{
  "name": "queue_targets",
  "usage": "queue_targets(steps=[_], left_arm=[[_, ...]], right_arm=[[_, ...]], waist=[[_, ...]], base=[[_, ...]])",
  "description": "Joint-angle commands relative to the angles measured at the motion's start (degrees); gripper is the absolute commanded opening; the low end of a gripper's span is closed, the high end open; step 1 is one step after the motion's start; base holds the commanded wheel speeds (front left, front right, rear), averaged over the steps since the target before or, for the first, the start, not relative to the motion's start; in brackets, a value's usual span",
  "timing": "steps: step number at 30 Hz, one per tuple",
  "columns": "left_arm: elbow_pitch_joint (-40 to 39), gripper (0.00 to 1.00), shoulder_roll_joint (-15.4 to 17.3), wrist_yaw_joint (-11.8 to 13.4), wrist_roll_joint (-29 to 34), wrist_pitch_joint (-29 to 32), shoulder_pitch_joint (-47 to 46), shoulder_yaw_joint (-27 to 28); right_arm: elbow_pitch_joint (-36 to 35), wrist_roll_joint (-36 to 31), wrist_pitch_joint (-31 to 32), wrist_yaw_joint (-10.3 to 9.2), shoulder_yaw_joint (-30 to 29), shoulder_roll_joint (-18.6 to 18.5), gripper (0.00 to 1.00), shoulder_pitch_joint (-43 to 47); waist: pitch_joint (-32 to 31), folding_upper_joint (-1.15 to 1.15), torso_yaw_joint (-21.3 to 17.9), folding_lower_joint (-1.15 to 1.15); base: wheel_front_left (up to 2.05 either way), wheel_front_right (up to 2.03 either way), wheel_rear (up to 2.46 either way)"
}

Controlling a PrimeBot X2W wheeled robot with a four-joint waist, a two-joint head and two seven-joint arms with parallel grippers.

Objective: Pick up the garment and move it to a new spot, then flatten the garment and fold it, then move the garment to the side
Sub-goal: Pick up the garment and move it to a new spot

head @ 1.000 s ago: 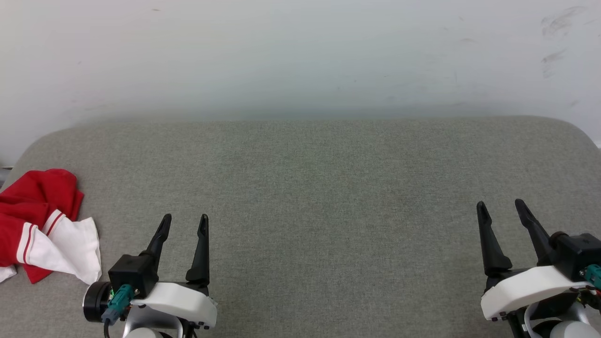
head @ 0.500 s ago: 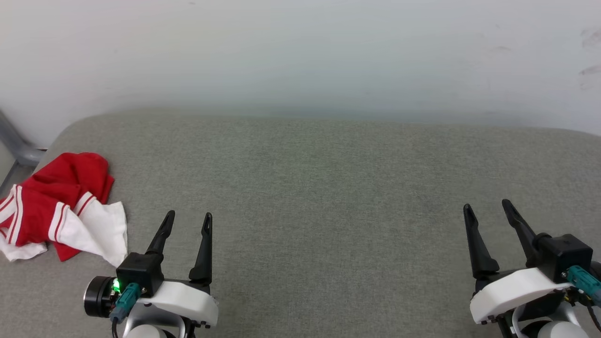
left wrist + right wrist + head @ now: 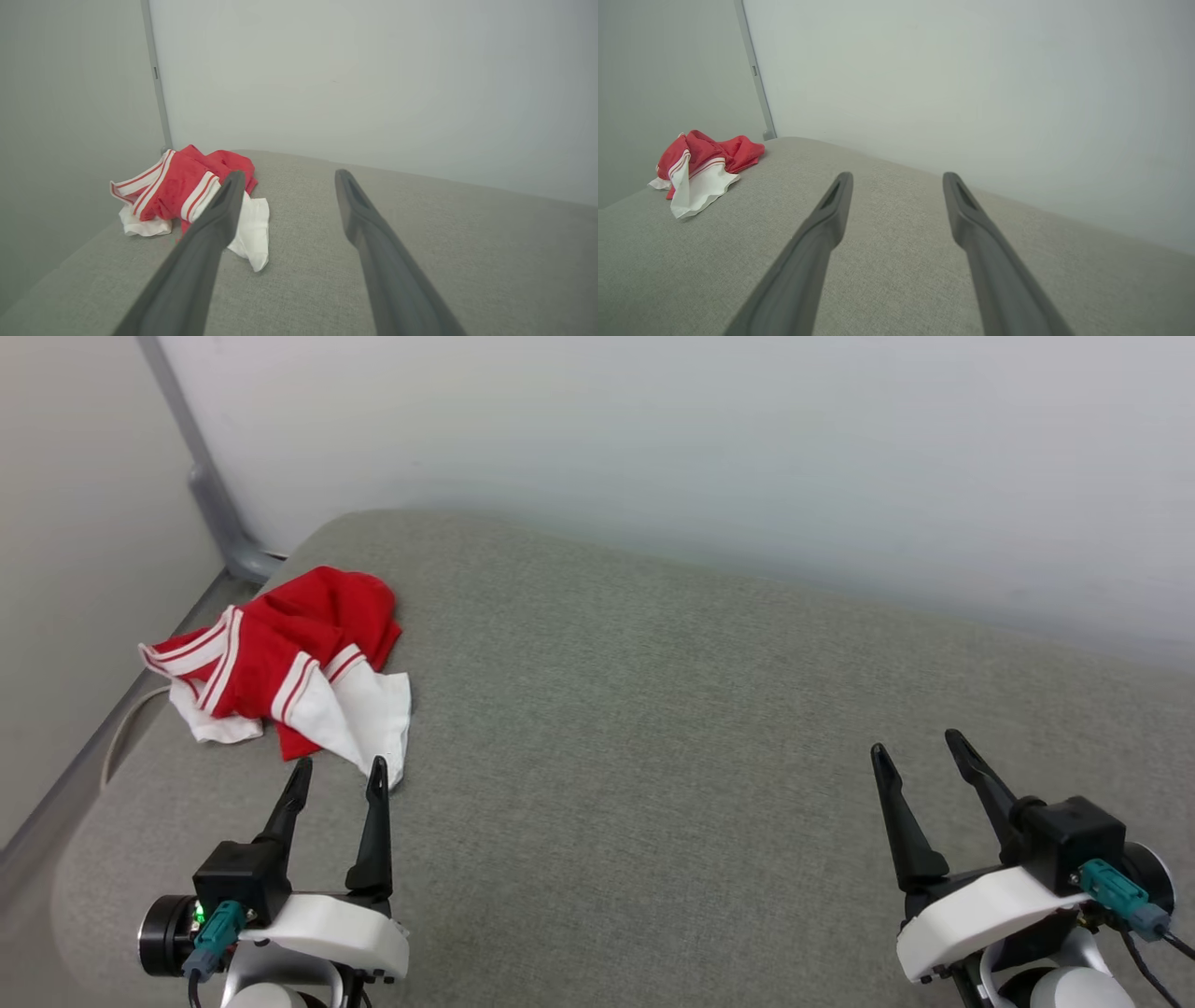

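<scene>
Left gripper [image 3: 341,765]: jaws wide, empty, just on the near side of the garment [image 3: 280,658].
Right gripper [image 3: 916,744]: also wide and empty, far right, well apart from it.
Garment: crumpled heap at the far left corner.
Risk: a pinch may catch only the loose white sleeve [image 3: 373,709], so the shirt trails; a push may slide it over the left edge.
Surface: grey woven cushion [image 3: 653,756], probably soft.
Room: pale wall [image 3: 653,448], grey post [image 3: 201,476] at left.

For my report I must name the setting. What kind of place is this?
Probably a plain indoor test corner, not a lived-in room. A grey fabric-covered padded surface stands against bare pale walls, a grey post runs up the corner, and one crumpled red and white garment lies on the padding.
</scene>
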Motion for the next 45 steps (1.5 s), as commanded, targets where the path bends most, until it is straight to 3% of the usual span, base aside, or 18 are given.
queue_targets(steps=[1,12,24,30,36,45], left_arm=[[0.10,1.00,-0.09,-0.11,-0.23,-0.15,0.13,0.34],[0.66,1.00,-0.14,-0.21,-0.34,-0.15,0.69,2.20],[0.66,1.00,-0.20,-0.24,-0.57,-0.15,0.30,3.28],[1.64,1.00,-0.20,0.17,-1.19,-0.14,-1.45,5.11],[8.57,1.00,0.31,1.54,-3.19,0.72,-8.22,6.87],[19.29,1.00,5.99,1.56,-8.20,9.50,-23.95,10.30]], right_arm=[[0.13,-0.13,-0.37,-0.04,-0.02,0.09,1.00,-0.56],[0.85,-0.77,-1.23,-0.04,1.63,0.09,1.00,-1.28],[0.56,-0.90,-1.34,-0.04,2.48,0.08,1.00,-1.50],[0.00,-1.00,-0.83,-0.04,2.35,0.09,1.00,-1.10],[-2.25,-2.96,0.26,-0.04,1.60,0.08,1.00,-2.74],[-5.12,-4.59,1.64,-0.04,1.93,-1.14,1.00,-7.05]], waist=[[-0.01,0.00,2.28,0.00],[-0.39,0.00,8.24,0.00],[-0.19,0.00,9.54,0.00],[0.49,0.00,8.61,0.00],[4.53,0.00,6.04,0.00],[15.39,0.00,-0.90,0.00]], base=[[0.00,0.00,0.00],[0.00,0.00,0.00],[0.00,0.00,0.00],[0.00,0.00,0.00],[0.00,0.00,0.00],[0.00,0.00,0.00]])
